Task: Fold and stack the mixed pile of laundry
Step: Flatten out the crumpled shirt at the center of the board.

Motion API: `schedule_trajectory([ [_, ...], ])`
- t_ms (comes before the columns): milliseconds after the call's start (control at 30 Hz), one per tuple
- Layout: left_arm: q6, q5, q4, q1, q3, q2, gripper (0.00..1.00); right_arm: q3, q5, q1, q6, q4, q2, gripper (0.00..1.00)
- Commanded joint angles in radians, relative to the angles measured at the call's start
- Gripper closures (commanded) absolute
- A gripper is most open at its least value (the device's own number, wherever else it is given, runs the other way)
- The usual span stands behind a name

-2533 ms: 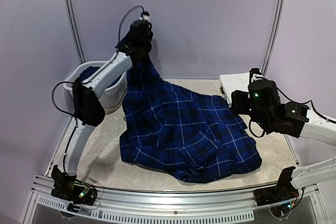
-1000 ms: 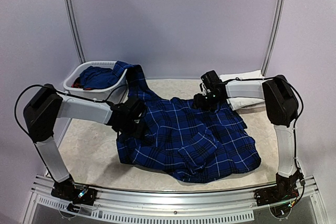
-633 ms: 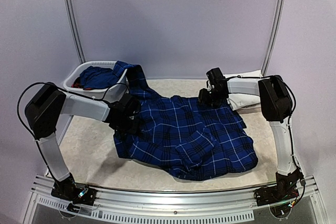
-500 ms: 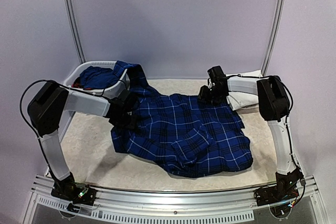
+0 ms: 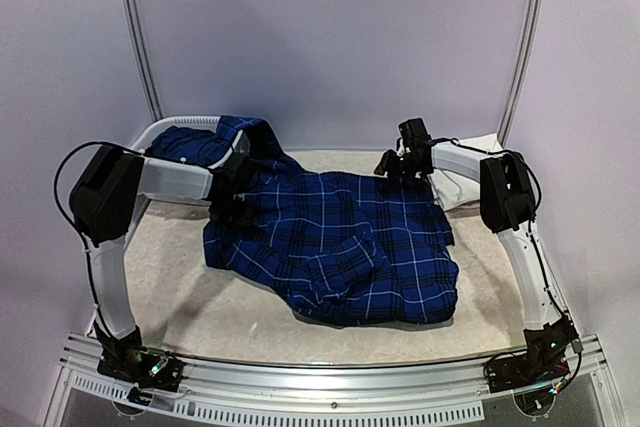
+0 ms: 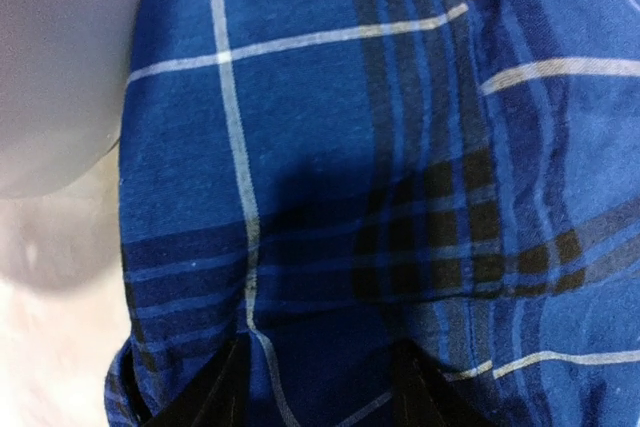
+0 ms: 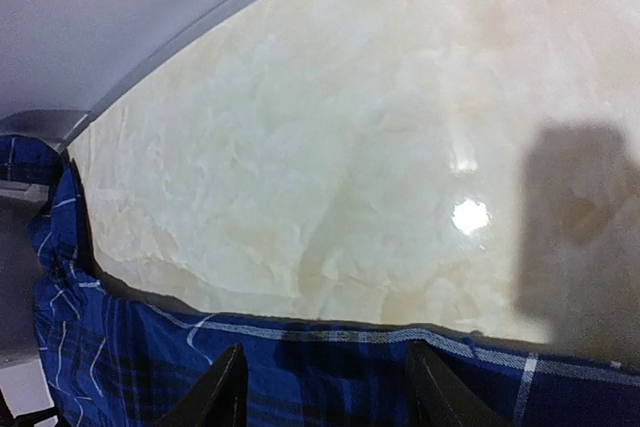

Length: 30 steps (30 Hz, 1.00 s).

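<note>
The navy plaid shirt (image 5: 340,237) of the laundry pile lies spread on the table, and one end of it trails over the basket (image 5: 150,133) at the back left. My left gripper (image 5: 230,202) is down on the shirt's left edge, beside the basket. In the left wrist view the shirt (image 6: 300,137) fills the frame, and the left gripper (image 6: 318,352) has its jaws part open with cloth lying between them. My right gripper (image 5: 398,164) rests on the shirt's far edge. In the right wrist view the right gripper (image 7: 325,347) has its jaws apart over the flat hem (image 7: 450,342).
A folded white garment (image 5: 462,179) lies at the back right, just beside my right arm. The oval white basket wall (image 6: 55,67) is close to my left gripper. Bare marble tabletop (image 7: 350,147) runs beyond the hem to the back rail. Upright poles stand at both back corners.
Both grippers slid toward the back of the table, and the shirt came back and left with them. Its front edge now lies farther from the near rail. Both pairs of jaws narrowed a little.
</note>
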Motion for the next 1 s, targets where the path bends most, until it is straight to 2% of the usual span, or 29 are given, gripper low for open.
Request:
schedule_trajectory([
  [0, 0.011, 0.003, -0.043, 0.010, -0.015, -0.036, 0.49, 0.061, -0.061, -0.003, -0.030, 0.025, 0.046, 0.47],
  [133, 0.018, -0.010, -0.022, -0.005, -0.066, -0.142, 0.44, 0.065, -0.200, 0.013, -0.093, 0.117, 0.017, 0.49],
  [400, 0.044, -0.036, -0.005, -0.037, -0.124, -0.306, 0.36, 0.038, -0.144, 0.106, -0.231, 0.046, -0.164, 0.47],
  [500, 0.057, -0.044, 0.007, -0.069, -0.167, -0.393, 0.34, -0.085, -0.101, 0.147, -0.266, 0.057, -0.264, 0.47],
  [667, 0.075, -0.044, 0.035, -0.134, -0.256, -0.545, 0.30, -0.312, 0.062, 0.224, -0.319, 0.036, -0.505, 0.42],
  [800, 0.074, -0.021, 0.072, -0.188, -0.338, -0.649, 0.27, -0.515, 0.088, 0.259, -0.258, -0.008, -0.660, 0.37],
  [967, 0.037, -0.045, 0.128, -0.198, -0.450, -0.713, 0.27, -0.763, 0.226, 0.343, -0.170, -0.043, -0.796, 0.36],
])
